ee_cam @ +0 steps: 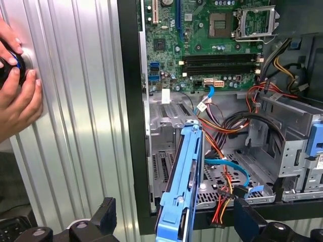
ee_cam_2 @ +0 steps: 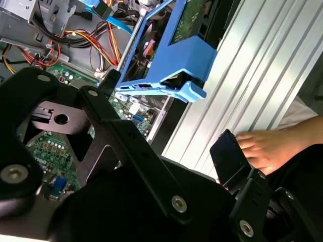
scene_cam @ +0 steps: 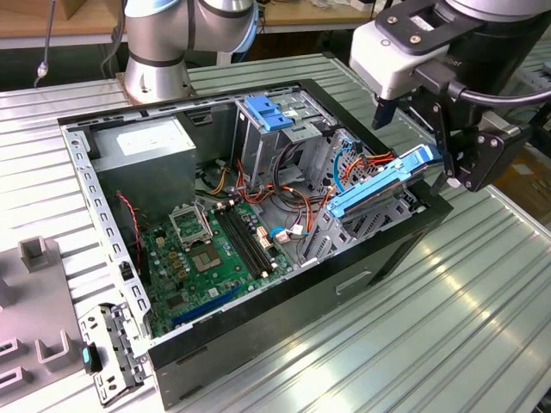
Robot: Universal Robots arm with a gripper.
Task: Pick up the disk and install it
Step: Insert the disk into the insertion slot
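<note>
Disk and pincer: in the exterior view the disk sits just left of the pincer. Its raised end reaches in between the spread fingers.
Pincer state: open wide and holding nothing. In the first wrist view one finger stands on one side of the disk and the other finger on the far side, both apart from it.
Disk place: it leans tilted at the corner of the open computer case on the exterior view's right. Its lower end is down among the metal bays and orange wires, and its upper end is lifted above the case rim.
Disk look: a flat slab framed by light blue plastic rails, with a blue grip tab at the raised end.
Exterior view, left to right: grey blocks on the ribbed metal desk, then a grey power box, the green main board, a blue bracket on top of the tall cage, the disk, and the pincer.
Second wrist view: this one shows the disk from its tab end, with a green circuit board on one face. A person's hand rests on the desk just beside a black finger.
First wrist view: this one shows the disk edge-on, a thin grey strip between the blue rails. A hand is curled round a dark round knob on the desk, well apart from the case.
</note>
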